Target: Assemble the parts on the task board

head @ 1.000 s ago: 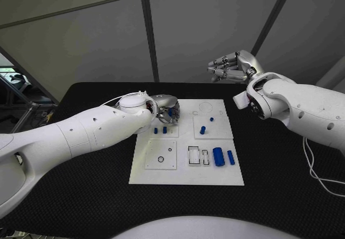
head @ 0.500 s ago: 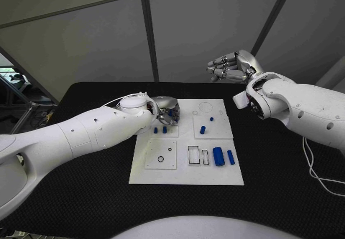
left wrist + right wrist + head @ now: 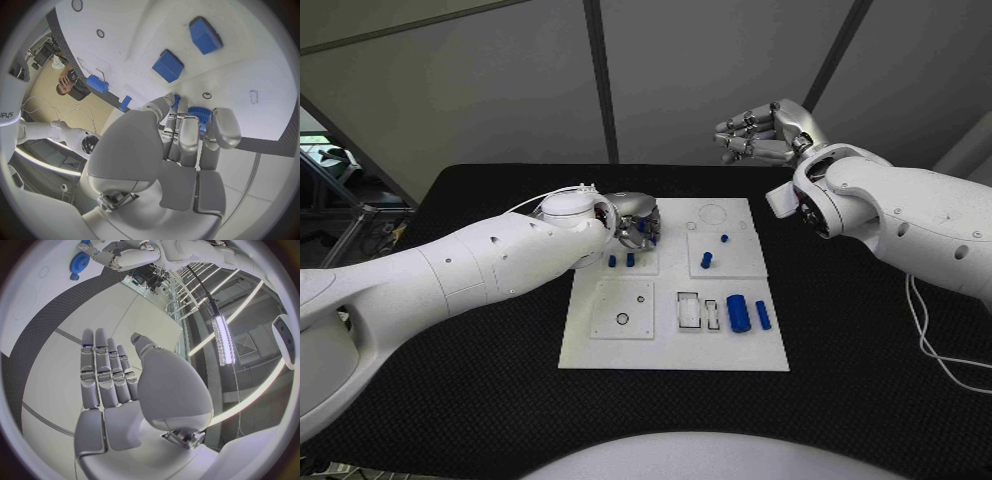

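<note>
The white task board (image 3: pixel 672 340) lies in the middle of the black table. My left hand (image 3: pixel 635 224) hovers low over the board's far left part, and its curled fingers hold a round blue toothed part (image 3: pixel 197 116). That part also appears as a blue gear (image 3: pixel 79 262) in the right wrist view. Two short blue pegs (image 3: pixel 620 262) stand just in front of the left hand. My right hand (image 3: pixel 764 135) is raised high beyond the board's far right corner. Its fingers (image 3: pixel 103 372) are stretched out side by side and hold nothing.
More blue parts sit on the board: a peg (image 3: pixel 707 262) and a small one (image 3: pixel 724 240) on the far right plate, two cylinders (image 3: pixel 749 314) at the near right. Empty slots (image 3: pixel 691 311) and a ring outline (image 3: pixel 622 320) mark the near half. Black table (image 3: pixel 473 400) surrounds the board.
</note>
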Controlling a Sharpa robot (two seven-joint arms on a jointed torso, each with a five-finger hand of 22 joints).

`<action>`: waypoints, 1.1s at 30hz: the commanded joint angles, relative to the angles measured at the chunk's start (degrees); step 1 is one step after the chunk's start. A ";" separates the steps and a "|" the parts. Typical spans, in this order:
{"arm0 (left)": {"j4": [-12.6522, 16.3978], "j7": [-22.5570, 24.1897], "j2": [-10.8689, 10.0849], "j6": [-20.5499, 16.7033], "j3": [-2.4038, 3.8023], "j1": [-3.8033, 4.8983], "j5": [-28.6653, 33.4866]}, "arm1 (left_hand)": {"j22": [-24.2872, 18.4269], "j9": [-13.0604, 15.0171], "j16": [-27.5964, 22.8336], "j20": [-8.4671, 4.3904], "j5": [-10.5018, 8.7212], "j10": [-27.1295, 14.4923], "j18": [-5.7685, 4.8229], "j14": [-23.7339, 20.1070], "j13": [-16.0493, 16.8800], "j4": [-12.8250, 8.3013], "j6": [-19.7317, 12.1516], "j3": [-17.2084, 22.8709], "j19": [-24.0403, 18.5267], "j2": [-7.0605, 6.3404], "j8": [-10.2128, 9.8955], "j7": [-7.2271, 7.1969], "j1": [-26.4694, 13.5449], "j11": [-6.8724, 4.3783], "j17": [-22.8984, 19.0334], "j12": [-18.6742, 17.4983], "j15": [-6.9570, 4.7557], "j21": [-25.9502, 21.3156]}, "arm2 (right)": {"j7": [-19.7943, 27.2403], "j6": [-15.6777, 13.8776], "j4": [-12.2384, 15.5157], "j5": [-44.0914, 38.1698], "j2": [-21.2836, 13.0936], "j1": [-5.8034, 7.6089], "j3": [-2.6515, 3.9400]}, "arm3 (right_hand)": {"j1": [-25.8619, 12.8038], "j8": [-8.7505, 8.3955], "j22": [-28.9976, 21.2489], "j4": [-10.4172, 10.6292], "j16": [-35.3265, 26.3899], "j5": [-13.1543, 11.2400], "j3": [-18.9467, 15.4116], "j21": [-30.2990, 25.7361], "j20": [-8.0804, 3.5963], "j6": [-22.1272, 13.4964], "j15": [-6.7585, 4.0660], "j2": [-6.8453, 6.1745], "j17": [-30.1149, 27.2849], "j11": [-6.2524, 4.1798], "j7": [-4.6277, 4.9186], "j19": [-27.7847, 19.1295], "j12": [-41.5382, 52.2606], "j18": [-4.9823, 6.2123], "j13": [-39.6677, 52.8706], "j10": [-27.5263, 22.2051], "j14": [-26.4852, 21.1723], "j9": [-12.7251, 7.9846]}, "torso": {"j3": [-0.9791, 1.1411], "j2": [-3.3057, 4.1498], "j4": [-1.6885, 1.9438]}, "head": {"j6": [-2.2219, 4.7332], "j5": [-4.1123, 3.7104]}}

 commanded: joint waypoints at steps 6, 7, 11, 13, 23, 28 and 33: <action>-0.05 0.35 -0.04 -0.30 -0.08 -0.22 1.16 | 1.51 -0.15 0.67 -0.04 -0.31 1.40 1.55 0.85 -0.11 -1.02 1.34 2.13 0.83 -0.04 -0.69 0.11 0.21 -0.03 0.14 -0.94 0.05 1.73 | 0.33 0.27 0.37 -0.12 -0.07 0.09 0.04 | -0.26 -0.29 -0.16 -0.02 -0.26 0.30 -0.08 -0.48 0.05 0.02 0.13 0.56 -0.08 0.39 0.13 0.60 -0.18 0.26 -0.10 0.02 0.38 0.01 | 0.01 -0.06 0.10 | 0.08 -0.06; 0.21 0.45 -0.21 -0.56 -0.08 -0.24 1.55 | 1.57 -0.16 0.73 -0.03 -0.31 1.45 1.54 0.90 -0.11 -1.05 1.40 2.21 0.87 -0.03 -0.71 0.13 0.18 -0.02 0.23 -0.99 0.05 1.81 | 0.34 0.26 0.40 -0.12 -0.10 0.09 0.04 | -0.26 -0.29 -0.16 -0.02 -0.26 0.30 -0.08 -0.48 0.05 0.02 0.13 0.56 -0.08 0.39 0.13 0.60 -0.18 0.26 -0.10 0.02 0.38 0.01 | 0.01 -0.06 0.10 | 0.09 -0.06; 1.35 1.11 -1.03 -2.21 -0.08 -0.42 2.66 | 1.79 -0.18 0.91 -0.03 -0.32 1.64 1.49 1.06 -0.11 -1.21 1.63 2.52 0.98 -0.04 -0.79 0.21 0.03 0.00 0.45 -1.18 0.06 2.07 | 0.35 0.22 0.46 -0.12 -0.22 0.09 0.04 | -0.26 -0.29 -0.16 -0.02 -0.26 0.30 -0.08 -0.48 0.05 0.02 0.13 0.56 -0.08 0.39 0.13 0.60 -0.18 0.26 -0.10 0.02 0.38 0.01 | 0.03 -0.08 0.11 | 0.19 0.05; 1.84 1.44 -1.46 -3.17 -0.06 -0.55 2.98 | 1.88 -0.19 1.03 -0.02 -0.32 1.72 1.47 1.16 -0.12 -1.28 1.73 2.64 1.02 -0.08 -0.85 0.25 -0.07 0.02 0.61 -1.30 0.08 2.18 | 0.37 0.23 0.47 -0.12 -0.24 0.09 0.04 | -0.26 -0.29 -0.16 -0.02 -0.26 0.30 -0.08 -0.48 0.05 0.02 0.13 0.56 -0.08 0.39 0.13 0.60 -0.18 0.26 -0.10 0.02 0.38 0.01 | 0.02 -0.08 0.10 | 0.28 0.04; 4.76 2.29 -3.65 -5.99 1.40 -0.80 4.81 | 2.03 -0.24 1.41 0.01 -0.31 1.90 1.45 1.49 -0.15 -1.40 1.93 2.85 1.08 -0.31 -1.01 0.37 -0.46 0.10 1.17 -1.61 0.13 2.31 | 0.43 0.28 0.24 -0.12 -0.25 0.09 0.04 | -0.29 -0.29 -0.17 0.00 -0.26 0.30 -0.09 -0.50 0.05 0.03 0.13 0.58 -0.09 0.39 0.13 0.61 -0.17 0.26 -0.10 0.02 0.39 0.02 | -0.05 -0.02 0.24 | 0.74 0.00; 6.72 2.30 -4.92 -6.50 3.31 -0.83 5.11 | 2.14 -0.26 1.58 0.03 -0.23 2.01 1.43 1.63 -0.16 -1.47 2.07 3.01 1.14 -0.37 -1.09 0.41 -0.62 0.12 1.39 -1.77 0.15 2.44 | 0.45 0.33 0.03 -0.12 -0.18 0.08 0.04 | -0.33 -0.29 -0.19 0.03 -0.27 0.29 -0.09 -0.52 0.06 0.04 0.13 0.62 -0.09 0.39 0.12 0.63 -0.17 0.26 -0.11 0.03 0.40 0.02 | -0.09 -0.05 0.25 | 0.69 0.24; 8.37 1.74 -6.48 -5.97 4.89 -0.83 5.54 | 2.18 -0.27 1.60 0.04 -0.22 2.06 1.42 1.65 -0.16 -1.48 2.11 3.05 1.16 -0.40 -1.12 0.41 -0.69 0.13 1.39 -1.82 0.16 2.47 | 0.45 0.38 -0.10 -0.12 -0.17 0.08 0.04 | -0.33 -0.29 -0.19 0.03 -0.27 0.29 -0.09 -0.52 0.06 0.04 0.13 0.62 -0.09 0.39 0.12 0.63 -0.17 0.26 -0.11 0.03 0.40 0.02 | 0.00 -0.06 0.10 | 0.69 0.63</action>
